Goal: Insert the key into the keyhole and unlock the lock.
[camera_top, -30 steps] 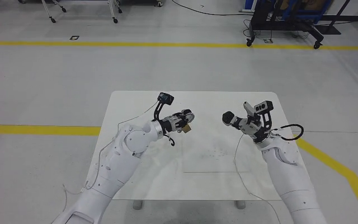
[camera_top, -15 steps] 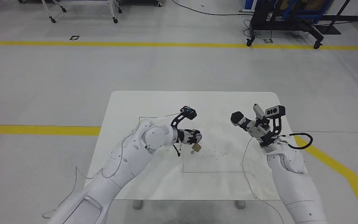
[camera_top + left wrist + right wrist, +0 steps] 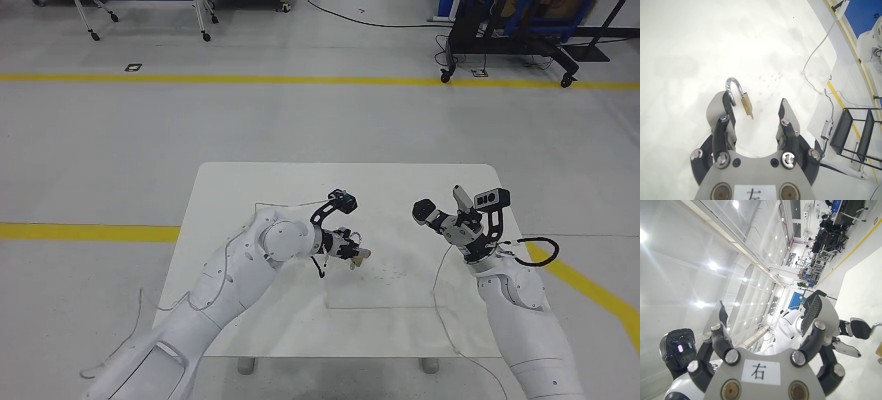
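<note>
A brass padlock (image 3: 746, 104) with its silver shackle (image 3: 733, 85) swung open sits between the fingers of my left gripper (image 3: 753, 96), which is open. The shackle's free end lies against one finger's pad (image 3: 727, 103); the other finger stands well apart. A short key stub (image 3: 752, 116) sticks out of the body's lower end. From above, the left gripper (image 3: 352, 250) and padlock (image 3: 359, 255) are low over the middle of the white table (image 3: 270, 190). My right gripper (image 3: 440, 203) is raised at the right side, open and holding nothing (image 3: 769, 298). Past it, the padlock (image 3: 879, 349) shows again.
A white cable (image 3: 815, 49) runs across the table toward its right edge. A black cable loop (image 3: 528, 245) lies by the right arm. Off the table's right side stands a black frame (image 3: 857, 132). Faint marks (image 3: 772, 81) dot the tabletop.
My left arm carried the padlock from the back left toward the table's middle and lowered it. Its fingers have since opened. The right arm shifted slightly right, then stayed still.
</note>
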Tool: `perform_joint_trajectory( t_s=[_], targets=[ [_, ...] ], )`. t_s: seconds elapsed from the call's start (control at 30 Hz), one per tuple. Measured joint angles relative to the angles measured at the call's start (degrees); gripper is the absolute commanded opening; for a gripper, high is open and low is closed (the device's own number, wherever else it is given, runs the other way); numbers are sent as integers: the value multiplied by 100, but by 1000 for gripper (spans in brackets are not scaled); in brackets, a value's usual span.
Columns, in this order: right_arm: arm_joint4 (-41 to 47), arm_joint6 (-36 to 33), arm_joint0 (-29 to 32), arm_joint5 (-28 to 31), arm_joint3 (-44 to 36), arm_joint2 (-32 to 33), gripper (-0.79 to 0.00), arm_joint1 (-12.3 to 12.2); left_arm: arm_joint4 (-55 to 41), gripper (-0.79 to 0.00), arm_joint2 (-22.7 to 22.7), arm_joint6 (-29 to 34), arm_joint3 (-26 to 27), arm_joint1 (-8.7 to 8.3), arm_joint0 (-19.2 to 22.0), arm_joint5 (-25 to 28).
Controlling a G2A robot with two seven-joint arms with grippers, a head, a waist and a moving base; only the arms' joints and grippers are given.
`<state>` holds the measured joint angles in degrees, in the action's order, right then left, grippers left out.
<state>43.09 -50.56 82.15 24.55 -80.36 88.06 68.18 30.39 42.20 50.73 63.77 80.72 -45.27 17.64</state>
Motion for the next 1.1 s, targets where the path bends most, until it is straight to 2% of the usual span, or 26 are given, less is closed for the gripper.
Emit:
perform_joint_trajectory(
  t_s=[0.17, 0.3, 0.37, 0.47, 0.7, 1.0, 1.07, 1.1],
  targets=[
    [0, 0, 0, 0, 0, 0, 0, 0, 44, 0, 282, -180, 378, -108, -193, -15],
    [0, 0, 0, 0, 0, 0, 0, 0, 53, 0, 659, -375, 805, -242, -474, -75],
    [0, 0, 0, 0, 0, 0, 0, 0, -19, 0, 964, -553, 1093, -323, -677, -264],
    [0, 0, 0, 0, 0, 0, 0, 0, -166, 0, 1415, -642, 1668, -443, -1040, -476],
    [0, 0, 0, 0, 0, 0, 0, 0, -127, 0, 2501, -499, 3409, -726, -2036, -732],
    [-13, 14, 0, 10, -7, 3, 0, 0, -123, 0, 2500, -507, 3410, -727, -2037, -735],
    [-218, 224, 7, 184, -66, 19, 0, 7, 90, 0, 2510, -703, 3437, -734, -2077, -851],
    [-443, 504, 37, 474, -91, 42, 0, 20, 395, 0, 2502, -948, 3482, -738, -2120, -1012]
  ],
)
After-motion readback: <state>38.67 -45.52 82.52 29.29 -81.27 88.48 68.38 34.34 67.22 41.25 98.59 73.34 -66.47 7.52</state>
